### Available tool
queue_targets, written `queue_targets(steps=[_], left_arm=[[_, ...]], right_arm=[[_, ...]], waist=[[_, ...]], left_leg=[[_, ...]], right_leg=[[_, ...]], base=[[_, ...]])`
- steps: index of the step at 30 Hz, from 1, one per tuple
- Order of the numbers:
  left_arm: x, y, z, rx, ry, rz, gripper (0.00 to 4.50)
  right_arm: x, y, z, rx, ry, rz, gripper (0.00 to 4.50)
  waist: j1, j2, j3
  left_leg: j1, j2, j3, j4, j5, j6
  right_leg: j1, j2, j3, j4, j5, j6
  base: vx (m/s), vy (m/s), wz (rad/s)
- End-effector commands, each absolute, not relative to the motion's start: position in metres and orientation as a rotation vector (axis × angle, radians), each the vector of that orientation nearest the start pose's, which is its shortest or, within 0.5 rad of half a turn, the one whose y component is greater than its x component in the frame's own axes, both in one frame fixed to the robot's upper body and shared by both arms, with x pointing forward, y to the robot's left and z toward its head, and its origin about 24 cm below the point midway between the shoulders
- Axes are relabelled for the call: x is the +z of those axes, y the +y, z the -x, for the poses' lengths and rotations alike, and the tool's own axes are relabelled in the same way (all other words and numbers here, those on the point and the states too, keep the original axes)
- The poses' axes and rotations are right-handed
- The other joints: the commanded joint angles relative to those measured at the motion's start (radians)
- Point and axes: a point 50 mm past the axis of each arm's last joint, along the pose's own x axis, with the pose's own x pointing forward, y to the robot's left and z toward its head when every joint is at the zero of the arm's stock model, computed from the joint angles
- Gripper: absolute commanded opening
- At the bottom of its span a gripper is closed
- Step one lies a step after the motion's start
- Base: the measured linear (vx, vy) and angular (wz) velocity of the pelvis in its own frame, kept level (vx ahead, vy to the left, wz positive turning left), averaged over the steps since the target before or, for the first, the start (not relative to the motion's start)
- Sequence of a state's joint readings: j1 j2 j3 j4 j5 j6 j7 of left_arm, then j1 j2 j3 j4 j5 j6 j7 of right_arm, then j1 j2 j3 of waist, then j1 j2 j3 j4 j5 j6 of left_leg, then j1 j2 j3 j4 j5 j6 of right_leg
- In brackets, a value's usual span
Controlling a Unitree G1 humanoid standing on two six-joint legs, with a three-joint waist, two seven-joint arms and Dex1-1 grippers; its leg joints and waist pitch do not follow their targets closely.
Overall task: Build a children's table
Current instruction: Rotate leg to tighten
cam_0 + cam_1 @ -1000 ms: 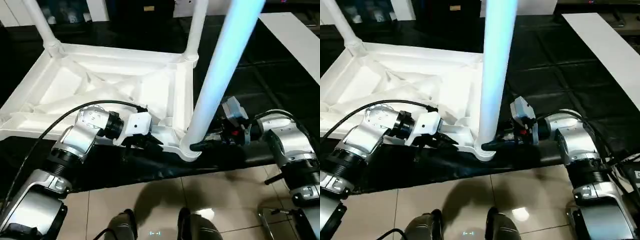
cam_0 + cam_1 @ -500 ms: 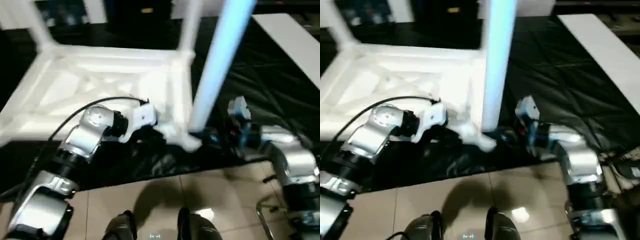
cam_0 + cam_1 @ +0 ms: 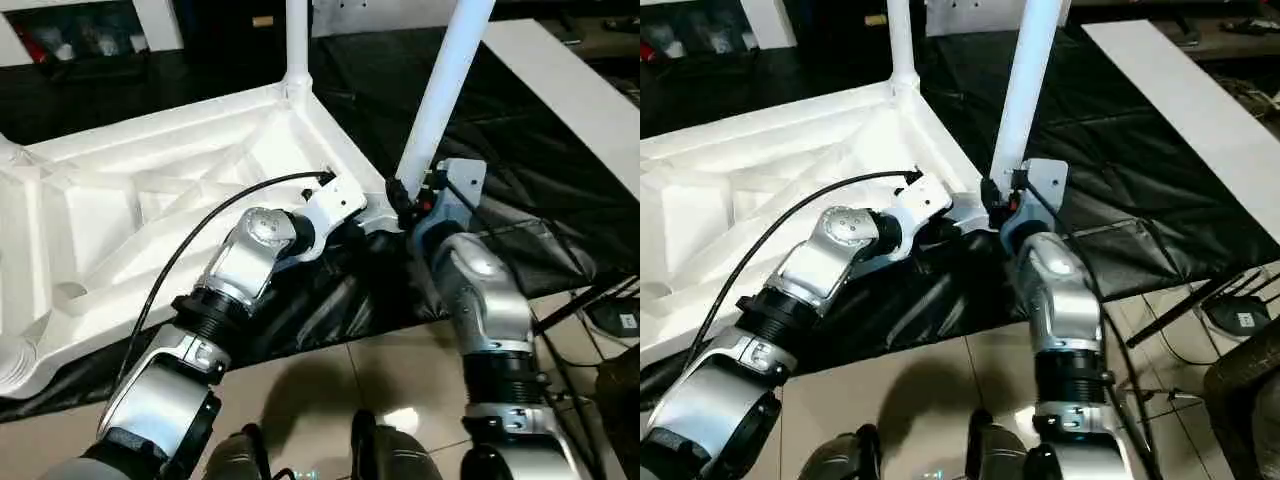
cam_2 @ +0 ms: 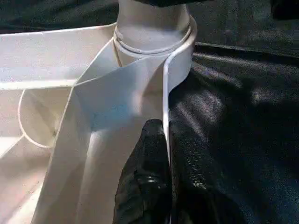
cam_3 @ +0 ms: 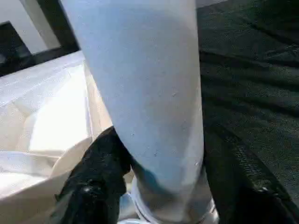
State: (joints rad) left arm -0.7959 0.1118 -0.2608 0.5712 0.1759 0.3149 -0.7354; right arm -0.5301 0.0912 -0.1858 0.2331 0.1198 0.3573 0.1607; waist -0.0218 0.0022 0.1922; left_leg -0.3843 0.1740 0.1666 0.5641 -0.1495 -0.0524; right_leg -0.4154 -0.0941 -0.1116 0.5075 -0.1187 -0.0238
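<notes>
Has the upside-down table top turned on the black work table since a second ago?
Yes. The table top has swung round: against the white board on the black work table, its near edge now slants instead of running straight across.

- My forearms [image 3: 478,300] are brushed silver metal, faintly glossy.
- My fingers [image 4: 145,186] look like shiny black rubber.
- The children's table [image 3: 150,190] is smooth white plastic.
- The work table's black cover [image 3: 1120,150] is creased, slightly shiny sheeting.

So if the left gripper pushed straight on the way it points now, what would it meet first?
Probably the corner socket holding the near leg; the left gripper is pinched on the tabletop's rim wall, which runs straight into it.
</notes>
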Motion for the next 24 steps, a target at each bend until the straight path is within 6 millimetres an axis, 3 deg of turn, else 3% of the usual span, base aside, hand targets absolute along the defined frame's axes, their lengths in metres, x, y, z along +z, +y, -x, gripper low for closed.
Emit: queue_targets(steps=[1, 5, 8, 9, 12, 14, 16, 17, 18, 19, 21, 22, 23, 24], left_arm=[[0.114, 0.037, -0.353, -1.031, 0.169, -0.490, 0.00], [0.110, 0.047, -0.351, -1.066, 0.170, -0.519, 0.00], [0.106, 0.057, -0.351, -1.080, 0.181, -0.540, 0.00], [0.104, 0.062, -0.351, -1.081, 0.188, -0.548, 0.00], [0.104, 0.077, -0.352, -1.111, 0.160, -0.585, 0.00], [0.104, 0.081, -0.353, -1.128, 0.137, -0.596, 0.00], [0.106, 0.084, -0.354, -1.123, 0.112, -0.599, 0.00], [0.106, 0.085, -0.355, -1.113, 0.108, -0.595, 0.00], [0.108, 0.087, -0.357, -1.102, 0.094, -0.579, 0.00], [0.111, 0.088, -0.358, -1.095, 0.082, -0.516, 0.00], [0.115, 0.087, -0.357, -1.102, 0.064, -0.443, 0.44], [0.116, 0.087, -0.357, -1.102, 0.062, -0.435, 0.55], [0.118, 0.087, -0.355, -1.105, 0.052, -0.385, 0.60], [0.118, 0.087, -0.355, -1.105, 0.052, -0.385, 0.60]], right_arm=[[0.084, -0.080, -0.335, 0.355, 0.182, -0.318, 2.73], [0.084, -0.093, -0.333, 0.377, 0.148, -0.214, 3.17], [0.084, -0.111, -0.329, 0.423, 0.104, -0.063, 3.51], [0.083, -0.119, -0.326, 0.453, 0.104, -0.084, 3.60], [0.085, -0.150, -0.316, 0.506, 0.089, -0.005, 3.91], [0.087, -0.160, -0.312, 0.538, 0.072, -0.014, 3.98], [0.090, -0.166, -0.308, 0.566, 0.060, -0.016, 4.25], [0.091, -0.168, -0.307, 0.575, 0.056, -0.017, 4.25], [0.096, -0.170, -0.304, 0.613, 0.034, -0.026, 4.25], [0.106, -0.168, -0.300, 0.704, -0.009, -0.053, 4.42], [0.114, -0.163, -0.296, 0.785, -0.042, -0.060, 4.50], [0.115, -0.163, -0.296, 0.796, -0.048, -0.061, 4.50], [0.124, -0.157, -0.294, 0.871, -0.088, -0.078, 4.50], [0.124, -0.157, -0.294, 0.871, -0.088, -0.078, 4.50]], waist=[[-0.002, 0.006, -0.077], [0.005, 0.001, -0.082], [0.014, -0.002, -0.089], [0.016, -0.005, -0.090], [0.025, -0.018, -0.092], [0.029, -0.017, -0.098], [0.031, -0.023, -0.103], [0.034, -0.021, -0.106], [0.035, -0.022, -0.104], [0.036, -0.017, -0.101], [0.038, -0.022, -0.104], [0.037, -0.021, -0.103], [0.041, -0.012, -0.107], [0.039, -0.013, -0.108]], left_leg=[[0.028, 0.044, -0.036, -0.084, -0.500, 0.018], [0.025, 0.042, -0.027, -0.081, -0.433, 0.031], [0.023, 0.041, -0.015, -0.077, -0.351, 0.051], [0.019, 0.041, -0.013, -0.075, -0.324, 0.062], [0.016, 0.034, -0.005, -0.066, -0.294, 0.094], [0.008, 0.034, -0.006, -0.063, -0.252, 0.104], [0.001, 0.032, -0.005, -0.058, -0.215, 0.114], [0.000, 0.032, -0.004, -0.055, -0.193, 0.126], [0.006, 0.032, 0.000, -0.052, -0.188, 0.133], [0.005, 0.031, 0.000, -0.051, -0.191, 0.140], [-0.002, 0.029, -0.001, -0.050, -0.170, 0.157], [-0.003, 0.030, -0.001, -0.051, -0.173, 0.156], [0.004, 0.033, 0.000, -0.047, -0.175, 0.152], [0.003, 0.036, -0.002, -0.047, -0.173, 0.153]], right_leg=[[0.038, -0.066, 0.031, -0.067, -0.582, -0.087], [0.040, -0.071, 0.043, -0.062, -0.553, -0.105], [0.043, -0.072, 0.053, -0.055, -0.484, -0.133], [0.045, -0.070, 0.056, -0.050, -0.461, -0.147], [0.050, -0.064, 0.063, -0.045, -0.481, -0.136], [0.053, -0.064, 0.065, -0.034, -0.464, -0.143], [0.056, -0.062, 0.063, -0.028, -0.439, -0.144], [0.055, -0.058, 0.064, -0.022, -0.403, -0.151], [0.047, -0.054, 0.066, -0.021, -0.388, -0.162], [0.051, -0.055, 0.064, -0.021, -0.399, -0.165], [0.057, -0.053, 0.061, -0.018, -0.398, -0.157], [0.056, -0.053, 0.060, -0.019, -0.412, -0.156], [0.051, -0.056, 0.060, -0.022, -0.424, -0.171], [0.050, -0.054, 0.059, -0.018, -0.407, -0.181]], base=[[0.000, 0.000, 0.00], [0.000, 0.000, 0.00], [0.000, 0.000, 0.00], [0.000, 0.000, 0.00], [0.000, 0.000, 0.00], [0.000, 0.000, 0.00], [0.019, -0.029, -0.01], [0.000, 0.000, 0.00], [0.000, 0.000, 0.00], [0.000, 0.000, 0.00], [0.000, 0.000, 0.00], [0.000, 0.000, 0.00], [0.000, 0.000, 0.00], [0.000, 0.000, 0.00]])
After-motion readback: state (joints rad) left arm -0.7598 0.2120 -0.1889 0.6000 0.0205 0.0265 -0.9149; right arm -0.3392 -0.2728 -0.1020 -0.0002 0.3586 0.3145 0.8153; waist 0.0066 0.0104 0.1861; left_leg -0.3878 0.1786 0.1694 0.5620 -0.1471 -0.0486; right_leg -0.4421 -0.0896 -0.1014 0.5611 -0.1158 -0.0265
